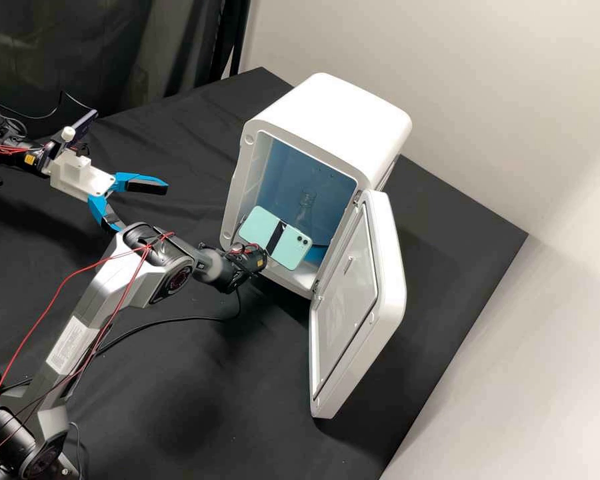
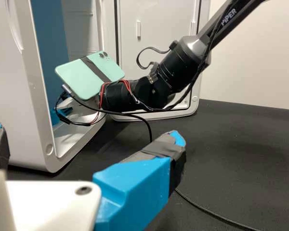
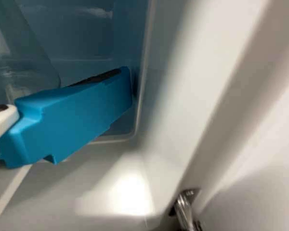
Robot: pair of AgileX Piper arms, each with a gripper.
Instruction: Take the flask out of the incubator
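The white incubator (image 1: 340, 120) stands on the black bench with its door (image 1: 360, 300) swung open to the right. Inside, against the blue back wall, stands a clear glass flask (image 1: 307, 200), upright. My right gripper (image 1: 317, 253) is inside the chamber, low down and close beside the flask (image 3: 24, 57); the glass wall shows right next to the gripper (image 3: 111, 91). My left gripper (image 1: 140, 207) hangs open and holds nothing, well to the left of the incubator (image 2: 33, 96) and outside it, above the bench.
A mint-green phone (image 1: 275, 237) strapped to the right arm's wrist sits at the chamber mouth. Red and black cables (image 1: 80, 287) trail along that arm and over the bench. The open door blocks the right side. The white wall stands close behind.
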